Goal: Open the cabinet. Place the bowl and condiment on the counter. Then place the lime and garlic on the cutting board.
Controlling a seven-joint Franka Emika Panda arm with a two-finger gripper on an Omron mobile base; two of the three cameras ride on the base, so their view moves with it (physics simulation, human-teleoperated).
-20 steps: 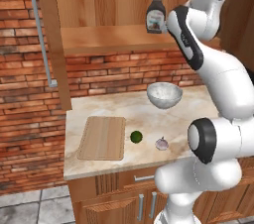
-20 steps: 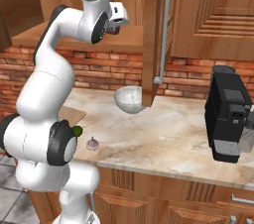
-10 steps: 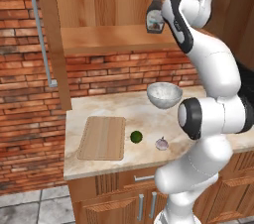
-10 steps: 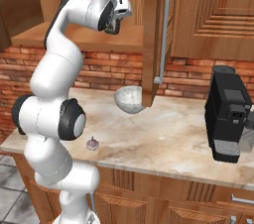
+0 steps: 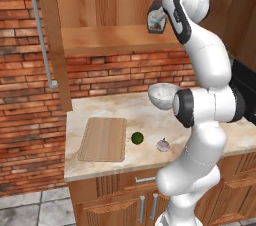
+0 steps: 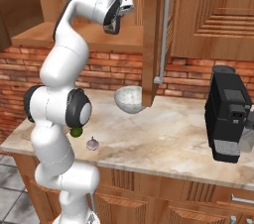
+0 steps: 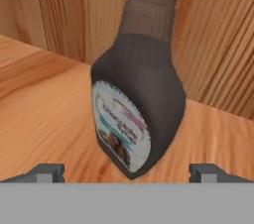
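The cabinet (image 5: 52,45) stands open, its doors swung out to either side. On its shelf stands the condiment (image 5: 157,16), a dark bottle with a black cap and whitish label. My gripper (image 7: 128,173) is open right in front of the condiment (image 7: 139,104), whose base sits between the spread fingertips (image 7: 47,172) without touching them. From the right, the gripper (image 6: 112,25) reaches into the cabinet beside the door (image 6: 150,44). The white bowl (image 5: 161,95) rests on the counter (image 5: 140,115). The lime (image 5: 137,137) and garlic (image 5: 162,144) lie on the counter, right of the cutting board (image 5: 102,139).
A black coffee machine (image 6: 228,114) stands on the counter at the right. The open right door with its long handle (image 6: 161,34) hangs just over the bowl (image 6: 129,100). A brick wall runs behind the counter, and low cabinets sit beneath it.
The arm has swung up and into the cabinet, bringing the open gripper up to the condiment. Bowl, lime and garlic have not moved.
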